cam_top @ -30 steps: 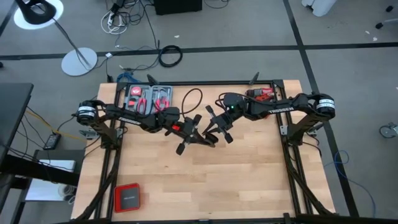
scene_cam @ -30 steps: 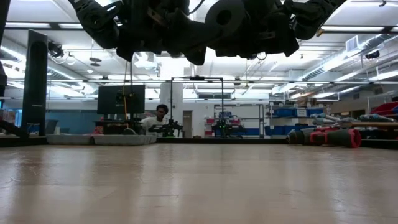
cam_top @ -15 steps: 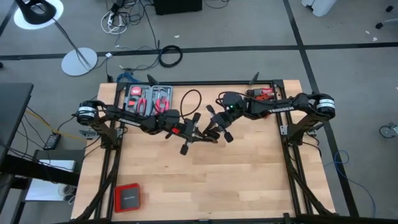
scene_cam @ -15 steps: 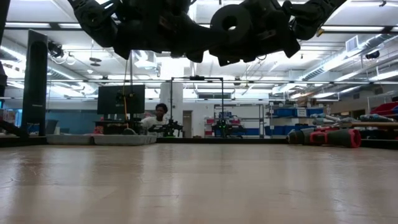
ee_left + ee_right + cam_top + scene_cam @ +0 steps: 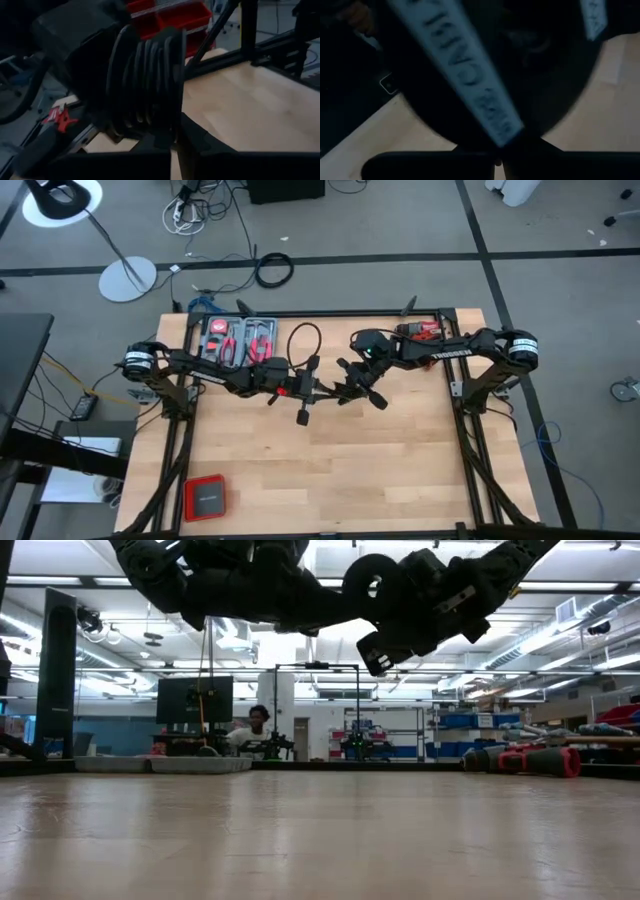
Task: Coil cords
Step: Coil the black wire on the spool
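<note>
Your two arms meet above the tabletop (image 5: 400, 450) middle, left end effector (image 5: 322, 388) clenched, its arm's own black cable (image 5: 303, 338) looping back toward the grey tool tray (image 5: 238, 340), right end effector (image 5: 345, 388) clenched just beside it, red drill (image 5: 422, 330) behind.

Grey floor (image 5: 400, 220), white floor lamp (image 5: 62, 202), bright ceiling lights (image 5: 60, 582).
</note>
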Action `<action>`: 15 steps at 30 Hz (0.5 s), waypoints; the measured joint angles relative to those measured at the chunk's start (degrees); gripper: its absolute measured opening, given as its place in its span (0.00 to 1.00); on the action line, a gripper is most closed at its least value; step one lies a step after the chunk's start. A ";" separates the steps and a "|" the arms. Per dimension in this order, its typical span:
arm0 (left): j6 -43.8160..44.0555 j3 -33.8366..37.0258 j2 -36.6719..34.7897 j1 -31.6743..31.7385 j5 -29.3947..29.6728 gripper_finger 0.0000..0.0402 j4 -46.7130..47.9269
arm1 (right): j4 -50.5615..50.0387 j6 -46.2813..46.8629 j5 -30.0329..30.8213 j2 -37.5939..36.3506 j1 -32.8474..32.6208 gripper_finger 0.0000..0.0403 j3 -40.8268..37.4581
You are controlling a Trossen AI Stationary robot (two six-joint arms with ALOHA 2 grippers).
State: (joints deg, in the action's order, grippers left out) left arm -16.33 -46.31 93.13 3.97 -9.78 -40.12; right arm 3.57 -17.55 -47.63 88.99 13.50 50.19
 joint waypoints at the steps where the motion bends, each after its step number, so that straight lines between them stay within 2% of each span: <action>1: -0.10 -0.04 -0.08 0.04 -0.09 0.02 0.53 | -0.02 0.39 0.04 0.00 0.29 0.03 0.00; 10: 1.03 -0.09 -0.08 0.15 1.15 0.02 4.33 | -2.62 0.51 1.54 -0.02 1.24 0.14 0.00; 15: 1.87 -0.13 -0.08 -0.13 1.33 0.02 6.58 | -3.05 0.07 4.56 -0.02 1.96 0.18 0.00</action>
State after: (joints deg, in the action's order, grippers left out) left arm -14.46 -46.44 93.06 3.84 -8.44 -33.55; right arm 0.52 -17.47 -43.07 88.97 15.46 50.19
